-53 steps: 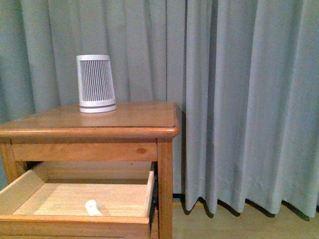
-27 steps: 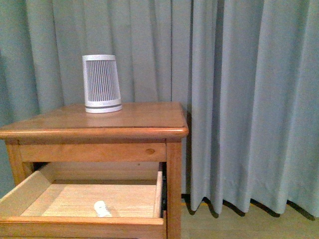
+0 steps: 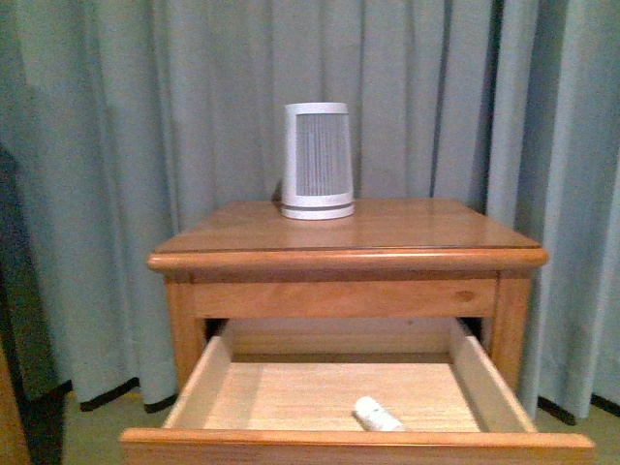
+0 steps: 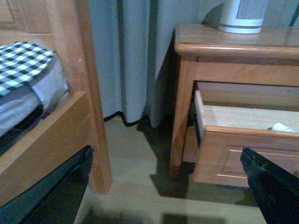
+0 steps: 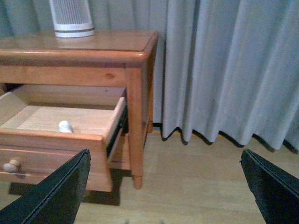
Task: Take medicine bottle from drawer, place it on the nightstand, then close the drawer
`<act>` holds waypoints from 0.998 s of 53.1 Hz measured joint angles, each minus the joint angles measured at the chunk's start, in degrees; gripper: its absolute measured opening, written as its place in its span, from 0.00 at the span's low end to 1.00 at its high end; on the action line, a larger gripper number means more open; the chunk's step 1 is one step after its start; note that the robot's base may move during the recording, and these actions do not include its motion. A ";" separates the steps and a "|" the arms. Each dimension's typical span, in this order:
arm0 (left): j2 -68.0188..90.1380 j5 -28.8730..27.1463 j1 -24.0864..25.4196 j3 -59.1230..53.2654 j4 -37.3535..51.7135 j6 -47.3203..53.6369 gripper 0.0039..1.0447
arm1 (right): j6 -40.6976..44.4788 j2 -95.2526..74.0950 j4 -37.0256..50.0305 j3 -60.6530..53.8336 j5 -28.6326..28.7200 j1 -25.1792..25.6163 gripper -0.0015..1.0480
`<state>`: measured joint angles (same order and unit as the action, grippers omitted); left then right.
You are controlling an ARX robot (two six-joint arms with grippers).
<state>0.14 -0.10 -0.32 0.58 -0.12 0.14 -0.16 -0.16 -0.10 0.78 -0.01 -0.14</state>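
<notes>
You are working in a bedroom of a home. An orange-brown wooden nightstand point(image 3: 407, 228) with a flat, rounded-edge top stands on short feet against long grey-green pleated curtains point(image 3: 145, 145). The curtains hang down to a pale wooden floor point(image 5: 196, 177). Off to the nightstand's left stands a plain wooden bed frame post point(image 4: 74, 70), with black-and-white checked bedding point(image 4: 23, 65) lying on the bed. A white-and-grey ribbed tapered device point(image 3: 317, 160) sits at the far side of the nightstand's top.
</notes>
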 joint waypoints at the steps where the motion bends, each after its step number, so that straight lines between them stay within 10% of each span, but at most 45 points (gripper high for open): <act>1: -0.02 0.02 0.00 0.00 0.00 0.00 0.94 | 0.00 0.00 -0.02 0.00 -0.02 0.00 0.93; 12: 0.00 -0.20 0.02 0.00 0.00 0.00 0.94 | -2.03 -4.83 -0.20 0.92 -5.64 -1.29 0.93; 25: -0.04 -0.09 0.02 0.00 0.00 0.00 0.94 | -4.79 -47.15 20.72 19.19 -6.97 -1.07 0.93; 53: -0.04 -0.07 0.02 0.00 0.00 -0.02 0.94 | -1.66 -111.06 10.34 65.57 -8.39 -6.38 0.93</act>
<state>0.10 -0.16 -0.30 0.58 -0.12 0.12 -1.83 -111.22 10.24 66.35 -8.40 -6.52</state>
